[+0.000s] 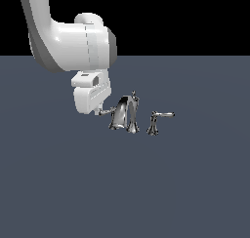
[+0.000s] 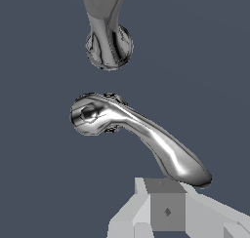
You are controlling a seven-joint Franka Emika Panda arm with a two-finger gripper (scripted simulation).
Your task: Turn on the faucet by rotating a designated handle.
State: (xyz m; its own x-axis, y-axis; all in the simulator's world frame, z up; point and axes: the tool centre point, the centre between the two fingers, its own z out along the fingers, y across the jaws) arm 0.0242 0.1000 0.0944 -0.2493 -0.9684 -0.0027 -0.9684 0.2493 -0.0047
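Above the flat grey floor (image 1: 58, 193), the white Panda arm (image 1: 68, 42) comes down from the exterior view's upper left, its thick wrist link bent over toward the faucet. The gripper (image 1: 99, 110) hangs low beneath that link, just at the outer end of the handle (image 1: 105, 112), on the exterior view's left of the spout.

The faucet (image 1: 124, 114) stands near the middle of the floor, tiny against the arm. Its broad arched chrome spout (image 1: 121, 116) rises and curves down, with a thin knob-topped rod (image 1: 134, 96) upright behind it. Well clear of it, toward the exterior view's right, a longer lever (image 1: 163, 115) sits on its own flared pedestal (image 1: 153, 128).

The wrist view shows the handle (image 2: 141, 134) close up: a chrome lever running from a rounded hub to a bulbous tip, with the tip lying right against a grey gripper finger (image 2: 166, 208). Only that one finger block is plain to see, so how wide the jaws stand, and whether they grip the lever, cannot be told. The spout's base (image 2: 108, 47) shows beyond the hub.
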